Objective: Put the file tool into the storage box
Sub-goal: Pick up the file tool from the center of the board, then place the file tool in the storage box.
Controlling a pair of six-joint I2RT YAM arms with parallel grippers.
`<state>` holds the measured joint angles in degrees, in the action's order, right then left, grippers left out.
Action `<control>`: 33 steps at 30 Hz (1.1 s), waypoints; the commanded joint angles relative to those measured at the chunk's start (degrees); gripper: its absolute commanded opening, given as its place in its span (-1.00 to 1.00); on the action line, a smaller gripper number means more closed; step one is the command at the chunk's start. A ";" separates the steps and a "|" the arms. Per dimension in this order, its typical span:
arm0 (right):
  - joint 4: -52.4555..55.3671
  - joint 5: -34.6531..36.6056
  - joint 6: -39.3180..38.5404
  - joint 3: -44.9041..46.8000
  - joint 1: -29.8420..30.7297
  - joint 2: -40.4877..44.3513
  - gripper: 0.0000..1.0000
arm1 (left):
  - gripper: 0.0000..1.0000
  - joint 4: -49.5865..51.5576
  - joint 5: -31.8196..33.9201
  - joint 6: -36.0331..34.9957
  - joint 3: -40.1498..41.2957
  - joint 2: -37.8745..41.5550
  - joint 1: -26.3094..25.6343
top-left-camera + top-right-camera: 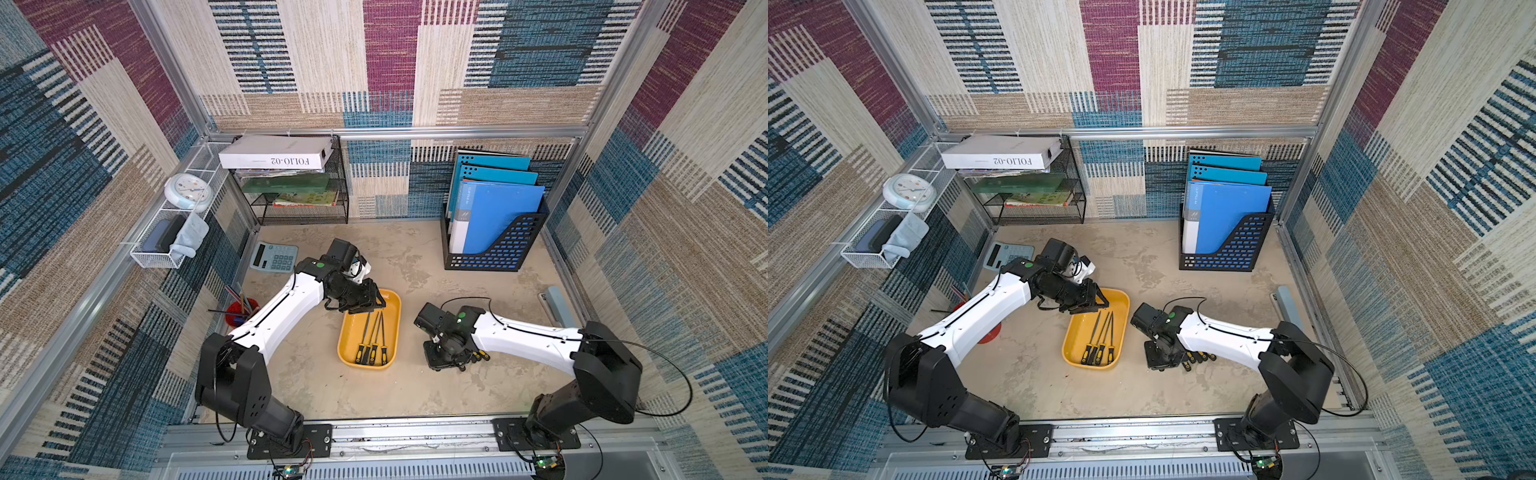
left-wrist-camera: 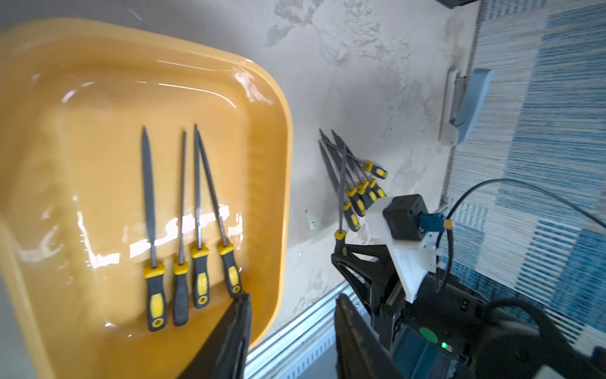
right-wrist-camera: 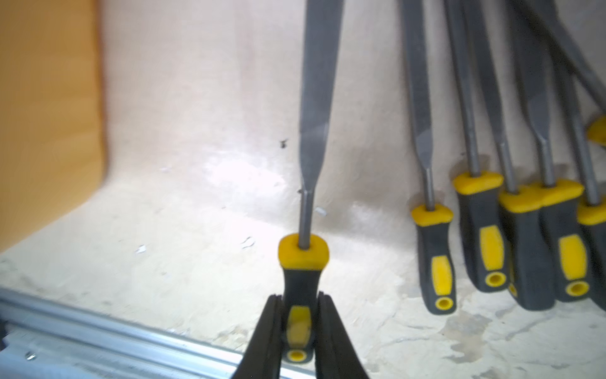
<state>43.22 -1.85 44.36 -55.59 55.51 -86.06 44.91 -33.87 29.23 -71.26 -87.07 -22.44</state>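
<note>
Glossy, smooth yellow plastic on the storage box, streaked with bright reflections. Dull grey metal, finely grained and matt, on the blades of the boxed files; matt black plastic handles with smoother yellow inserts and collars. Same grey metal and two-tone plastic on the lone file and the loose files beside it. Rough, mottled, chalky beige across the tabletop. Brushed silvery metal along the front rail. Black wire mesh on the shelf rack, smooth blue plastic on the folders, coarse woven cloth over the walls
</note>
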 commanded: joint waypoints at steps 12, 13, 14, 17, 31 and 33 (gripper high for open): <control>-11.84 -9.16 3.35 0.56 3.76 6.44 -0.74 | 0.08 -16.34 -5.97 14.48 9.18 1.16 -5.81; -12.15 -9.39 3.43 0.28 4.03 6.33 -0.74 | 0.08 -16.34 -5.68 14.60 9.34 0.90 -5.98; -12.42 -9.53 3.59 -0.07 4.37 6.12 -0.74 | 0.08 -16.43 -5.43 14.54 9.46 0.56 -6.12; -13.25 -10.09 4.06 -0.55 4.94 5.82 -0.74 | 0.08 -16.18 -4.47 14.19 9.24 -0.29 -6.56; -17.29 -12.25 7.14 -1.58 5.26 5.08 -0.65 | -1.00 -8.32 -1.54 6.94 3.74 -5.56 -7.05; -17.79 -13.42 7.51 -2.98 4.59 5.09 -0.56 | -1.00 -6.26 -0.83 5.47 2.65 -5.53 -6.52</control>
<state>28.40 -14.04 50.87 -57.21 60.58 -80.99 34.11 -37.10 38.06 -67.48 -92.44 -29.50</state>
